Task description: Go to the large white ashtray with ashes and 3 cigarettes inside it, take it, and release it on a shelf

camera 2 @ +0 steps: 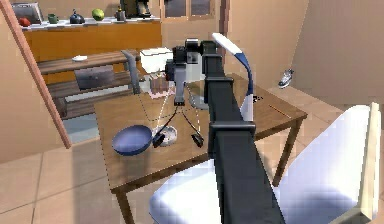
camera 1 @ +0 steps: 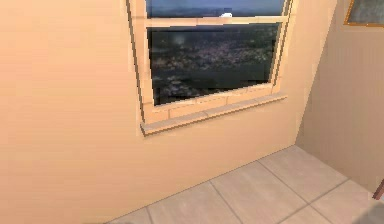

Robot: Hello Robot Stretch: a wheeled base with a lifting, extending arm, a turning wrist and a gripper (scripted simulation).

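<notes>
So the arm (camera 2: 232,140) is basically a chunky black square bar, a bit glossy along its top face. The far end has two little white squares (camera 2: 183,70) with black marks, then the dark gripper (camera 2: 177,140) body and two skinny fingers (camera 2: 160,128) with dark tips.

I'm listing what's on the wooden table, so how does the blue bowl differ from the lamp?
The blue bowl is low, wide and round; the lamp is tall and thin. The bowl is dark blue all over; the lamp has a white head on a curved blue neck. The bowl sits at the left of the wooden table in the arm side view; the lamp stands farther back, to the right. Both rest on that table.
</notes>
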